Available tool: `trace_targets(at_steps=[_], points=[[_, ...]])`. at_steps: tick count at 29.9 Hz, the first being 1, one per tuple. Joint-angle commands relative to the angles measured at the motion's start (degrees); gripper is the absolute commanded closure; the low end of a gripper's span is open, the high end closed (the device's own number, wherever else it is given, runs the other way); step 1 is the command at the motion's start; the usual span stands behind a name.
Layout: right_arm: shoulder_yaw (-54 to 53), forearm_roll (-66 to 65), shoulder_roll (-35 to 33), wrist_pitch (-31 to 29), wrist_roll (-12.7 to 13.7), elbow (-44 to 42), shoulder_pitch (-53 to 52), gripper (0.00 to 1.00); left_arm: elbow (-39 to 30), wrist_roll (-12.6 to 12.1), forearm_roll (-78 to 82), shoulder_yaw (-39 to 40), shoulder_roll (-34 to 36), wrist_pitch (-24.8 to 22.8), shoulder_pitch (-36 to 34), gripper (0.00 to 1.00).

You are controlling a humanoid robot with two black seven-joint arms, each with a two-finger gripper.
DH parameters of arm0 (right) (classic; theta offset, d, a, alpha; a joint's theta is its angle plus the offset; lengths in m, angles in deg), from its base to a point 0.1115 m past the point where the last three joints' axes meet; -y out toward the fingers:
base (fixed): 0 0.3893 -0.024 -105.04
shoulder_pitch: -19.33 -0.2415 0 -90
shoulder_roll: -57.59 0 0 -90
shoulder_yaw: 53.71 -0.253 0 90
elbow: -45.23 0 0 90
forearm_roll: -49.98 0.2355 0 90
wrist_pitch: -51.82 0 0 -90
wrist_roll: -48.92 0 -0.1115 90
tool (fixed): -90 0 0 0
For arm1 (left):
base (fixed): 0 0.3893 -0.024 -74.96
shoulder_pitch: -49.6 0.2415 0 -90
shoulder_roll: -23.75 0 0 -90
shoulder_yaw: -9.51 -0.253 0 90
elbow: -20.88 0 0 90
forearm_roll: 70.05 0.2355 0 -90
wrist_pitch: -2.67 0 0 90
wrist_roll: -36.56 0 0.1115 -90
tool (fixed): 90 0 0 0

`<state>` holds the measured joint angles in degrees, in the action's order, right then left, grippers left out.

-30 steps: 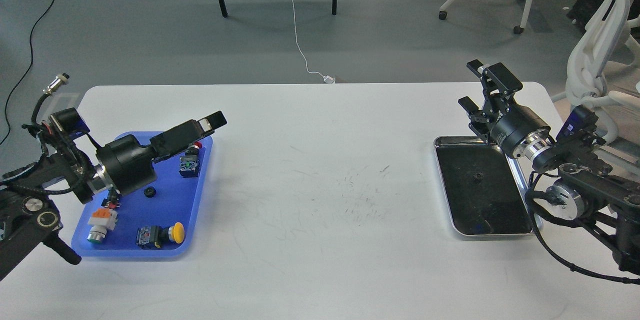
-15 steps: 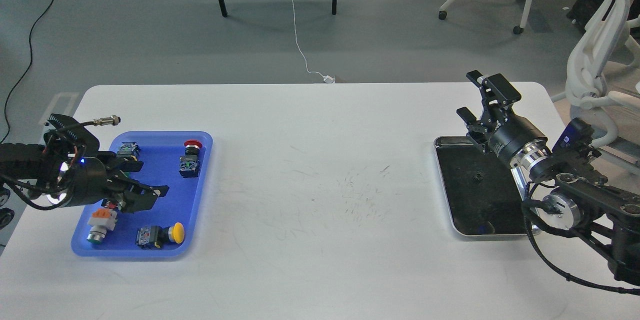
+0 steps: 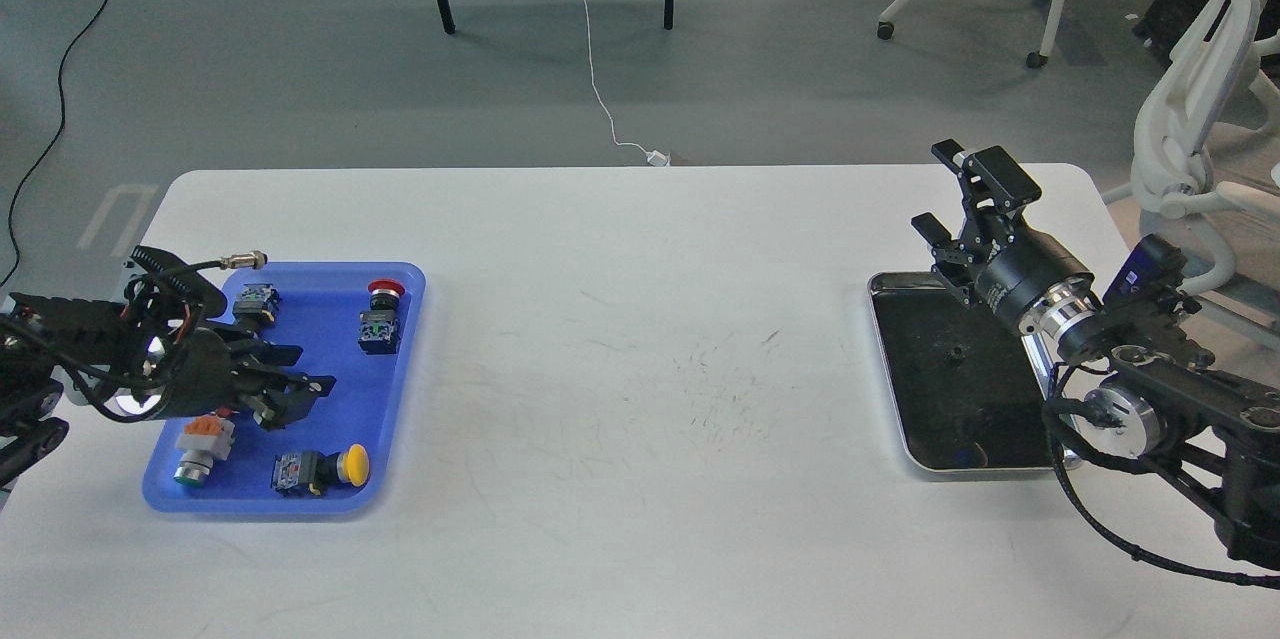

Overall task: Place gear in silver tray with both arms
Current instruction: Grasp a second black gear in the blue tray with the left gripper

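Silver tray [image 3: 1046, 374] under raised right end effector [image 3: 958, 191], fingers apart; left end effector [image 3: 300, 382] low, spread over blue tray [image 3: 395, 399].

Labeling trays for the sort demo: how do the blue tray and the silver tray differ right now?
The blue tray is matte plastic at the table's left; the silver tray is shiny metal with a dark reflective bottom at the right. The blue tray holds several push-button switches; the silver tray holds only a small dark part. The left gripper sits low over the blue tray; the right gripper is raised at the silver tray's far edge. Both are rectangular with rounded corners.
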<state>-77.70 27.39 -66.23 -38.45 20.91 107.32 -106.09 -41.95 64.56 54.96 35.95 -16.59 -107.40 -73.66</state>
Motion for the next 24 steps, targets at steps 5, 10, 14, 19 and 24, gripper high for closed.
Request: trace_targets(at_steps=[5, 10, 14, 19, 24], points=[[-0.27, 0.00, -0.01, 0.01, 0.00, 1.63, 0.00, 0.02, 2.19, 0.00, -0.01, -0.25, -1.24, 0.03, -0.05, 0.49], [-0.35, 0.00, -0.01, 0.01, 0.00, 1.63, 0.00, 0.02, 3.25, 0.00, -0.01, -0.78, -1.76, 0.12, -0.05, 0.54], [-0.53, 0.00, -0.01, 0.01, 0.00, 1.90, 0.00, 0.02, 3.69, 0.00, -0.01, -0.78, -1.77, 0.12, 0.04, 0.63], [-0.53, 0.00, -0.01, 0.01, 0.00, 2.07, 0.00, 0.02, 3.69, 0.00, -0.01, -0.86, -1.77, 1.35, 0.13, 0.83], [-0.62, 0.00, -0.10, 0.01, 0.00, 2.07, 0.00, 0.02, 3.69, 0.00, -0.01, -0.86, -1.68, 2.14, 0.39, 0.90]])
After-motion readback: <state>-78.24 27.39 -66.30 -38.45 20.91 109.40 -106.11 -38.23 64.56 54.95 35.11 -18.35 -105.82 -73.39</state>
